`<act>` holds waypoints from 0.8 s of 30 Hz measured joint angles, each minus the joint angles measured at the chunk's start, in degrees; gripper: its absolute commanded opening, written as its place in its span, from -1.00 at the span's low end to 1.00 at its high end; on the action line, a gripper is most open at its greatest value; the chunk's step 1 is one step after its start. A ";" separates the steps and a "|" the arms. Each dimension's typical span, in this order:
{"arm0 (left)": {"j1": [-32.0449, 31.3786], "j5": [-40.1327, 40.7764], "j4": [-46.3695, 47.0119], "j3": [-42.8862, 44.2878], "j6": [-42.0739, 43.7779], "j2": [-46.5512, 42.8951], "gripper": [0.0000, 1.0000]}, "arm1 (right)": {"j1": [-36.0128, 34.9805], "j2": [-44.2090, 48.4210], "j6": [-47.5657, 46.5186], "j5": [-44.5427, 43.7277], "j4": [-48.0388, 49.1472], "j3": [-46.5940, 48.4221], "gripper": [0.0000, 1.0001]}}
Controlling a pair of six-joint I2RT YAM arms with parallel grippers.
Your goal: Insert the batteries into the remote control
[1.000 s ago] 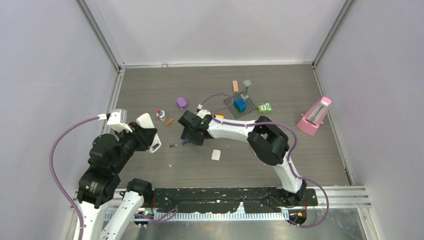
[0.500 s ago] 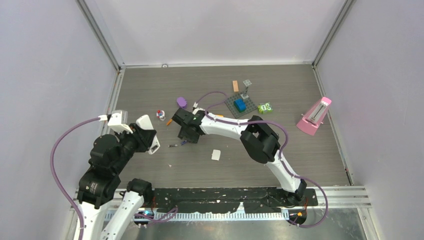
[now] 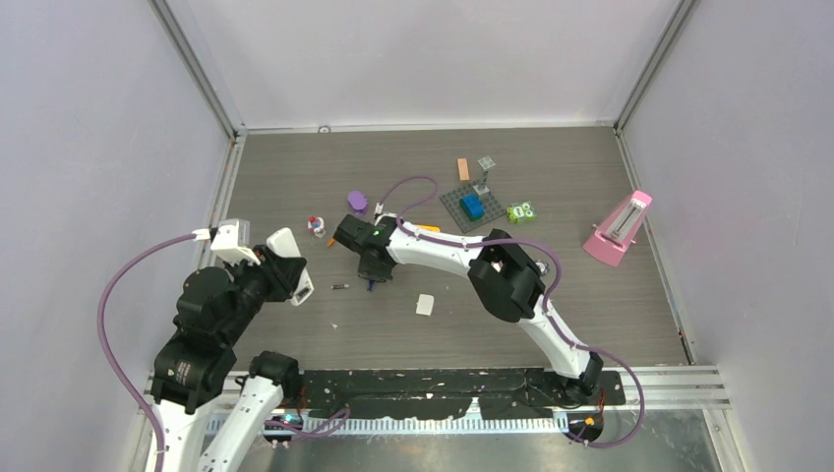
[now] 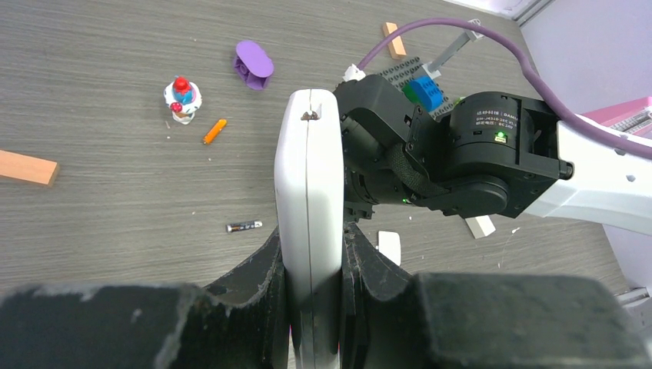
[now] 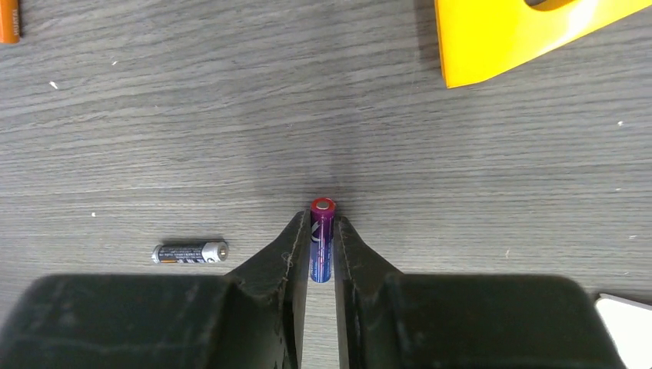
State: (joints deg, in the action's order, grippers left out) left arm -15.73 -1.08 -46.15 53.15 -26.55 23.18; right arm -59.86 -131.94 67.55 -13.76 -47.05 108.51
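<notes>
My left gripper [image 4: 311, 238] is shut on the white remote control [image 4: 310, 177], holding it on edge above the table's left side [image 3: 288, 258]. On the table in the middle, my right gripper [image 5: 321, 224] reaches down with both fingers pressed against a bluish-purple battery [image 5: 322, 240] that points straight away from the wrist. To that battery's left, a dark battery [image 5: 189, 252] lies loose on the wood; the top view also shows this dark battery [image 3: 340, 287]. The right gripper [image 3: 372, 278] partly hides the purple battery from above.
A small white flat piece [image 3: 425, 305] lies near the right arm. An orange stick [image 3: 334, 240], a toy figure [image 3: 316, 225], a purple piece [image 3: 357, 202], a grey brick plate [image 3: 470, 207] and a pink metronome [image 3: 618, 228] stand farther back. A yellow object [image 5: 523, 34] is just beyond the right gripper.
The right gripper has turned a little and its jaws have closed onto the purple battery. The left gripper and remote control have stayed put.
</notes>
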 measured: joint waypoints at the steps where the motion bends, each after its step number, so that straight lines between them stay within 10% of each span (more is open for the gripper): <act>1: 0.00 0.00 0.00 -0.02 0.00 0.00 -1.00 | -0.04 -0.02 -0.52 -0.26 -0.13 0.02 -0.64; 11: 0.00 -0.59 0.00 -0.15 -0.02 0.15 -1.00 | 0.55 1.57 -13.94 -1.86 4.20 -3.02 -0.89; 24: 0.00 -16.20 8.72 -8.66 -2.84 10.43 -1.00 | 4.66 22.80 -44.02 -6.64 14.67 -34.32 -0.90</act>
State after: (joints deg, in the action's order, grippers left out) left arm -15.73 -17.28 -37.43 44.49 -29.39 33.61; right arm -55.20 -109.14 23.53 -20.40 -32.38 74.19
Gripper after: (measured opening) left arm 0.231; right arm 0.185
